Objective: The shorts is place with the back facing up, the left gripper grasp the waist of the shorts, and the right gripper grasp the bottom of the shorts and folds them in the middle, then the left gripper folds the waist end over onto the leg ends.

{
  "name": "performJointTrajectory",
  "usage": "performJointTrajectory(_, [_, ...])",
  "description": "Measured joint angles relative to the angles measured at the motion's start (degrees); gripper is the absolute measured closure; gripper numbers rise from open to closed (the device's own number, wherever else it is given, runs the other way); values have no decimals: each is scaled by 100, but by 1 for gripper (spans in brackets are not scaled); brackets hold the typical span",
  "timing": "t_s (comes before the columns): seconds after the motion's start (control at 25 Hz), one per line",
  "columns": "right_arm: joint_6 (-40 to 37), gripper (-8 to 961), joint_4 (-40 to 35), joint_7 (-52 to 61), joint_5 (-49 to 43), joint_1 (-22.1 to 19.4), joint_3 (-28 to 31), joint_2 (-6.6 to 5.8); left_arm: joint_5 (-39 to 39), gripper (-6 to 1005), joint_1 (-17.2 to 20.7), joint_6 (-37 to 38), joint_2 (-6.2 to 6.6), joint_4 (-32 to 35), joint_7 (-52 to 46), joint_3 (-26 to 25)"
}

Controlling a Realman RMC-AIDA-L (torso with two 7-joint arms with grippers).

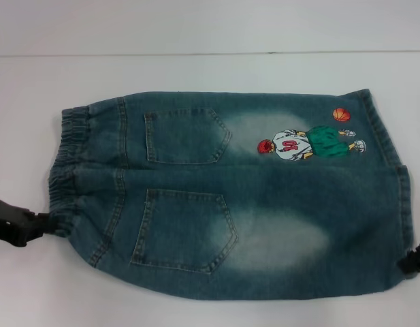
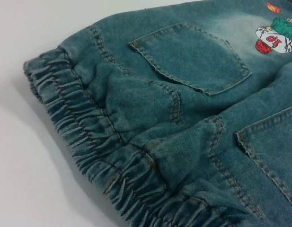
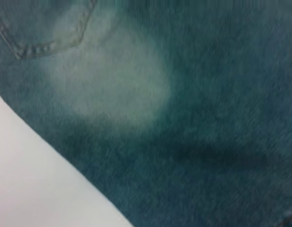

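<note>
Faded blue-green denim shorts lie flat on the white worktop, back side up, both patch pockets showing. Elastic waistband points to the robot's left, stitched leg hems to its right. Embroidered basketball-player cartoon with an orange ball sits near the far hem.

Left claw, black metal, is at the near corner of the waistband and touching the gathered fabric there, which bunches toward it. Its fingers are closed on the cloth. Left wrist view shows the waistband and pockets up close.

Right claw, black, only partly in frame at the near hem corner, touching the denim edge. Grip state: cannot tell. Right wrist view shows a pale faded patch of denim and the worktop beside it.
</note>
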Motion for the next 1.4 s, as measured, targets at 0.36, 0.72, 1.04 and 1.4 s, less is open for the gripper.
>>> performJointTrajectory(0.36, [103,911,-622,-926,1788,-570,1303,-33,-599,914,77,354,136,75,-2,-671])
performJointTrajectory(0.72, [625,919,-197,-1418,3061,-608,1881,-49,-1434,912,61,268,73,91,-7,-715])
performJointTrajectory(1.04, [1879,932,465,-1392,3262,-226,2075,-145,-1676,911,-181,-911,-165,-4,-73,-550])
performJointTrajectory(1.4, [3054,943,1136,-1573,3267,119,1993,-191,-1741,909,-442,-2496,-186,-645,-158,159])
